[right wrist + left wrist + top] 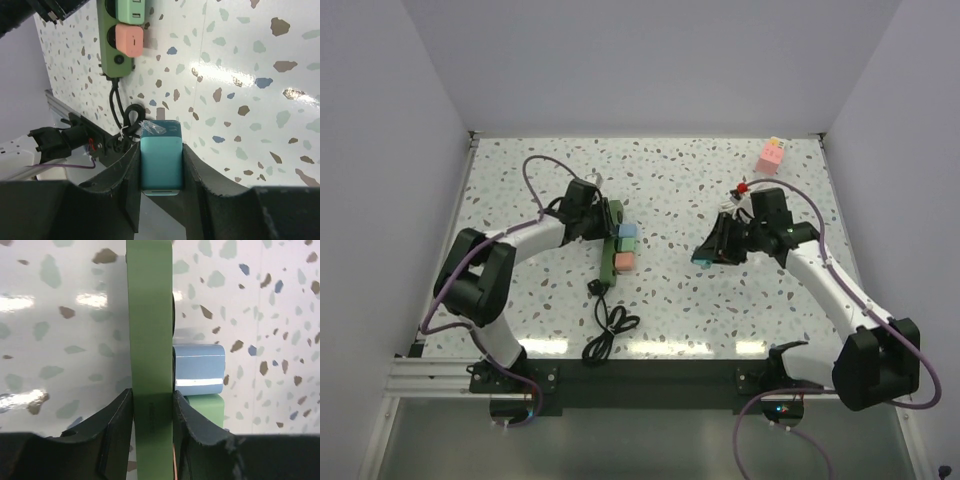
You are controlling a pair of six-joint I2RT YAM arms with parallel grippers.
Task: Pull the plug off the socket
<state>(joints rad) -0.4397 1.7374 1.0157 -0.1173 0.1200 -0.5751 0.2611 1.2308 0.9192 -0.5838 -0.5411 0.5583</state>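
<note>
One teal plug (160,162) is clamped in your right gripper (712,250), taken by its two flat sides and held over the counter (680,190), well apart from the socket (149,315); from that gap I judge this plug is already out. Treat it as a small, light, rigid block with smooth faces. A grip low on the flat sides suits it, and a loose pinch could let it slip. The socket lies on the left half of the counter, with your left gripper (152,402) closed across its narrow width. It looks like a stiff, light bar that would slide or lift on the glossy counter if not pinned, so that hold matters. Three others sit in it in a row: a blue plug (198,370), a green plug (134,7) and a pink plug (129,40). The limp black cord (117,107) trails from the near end and coils toward the arm bases.
</note>
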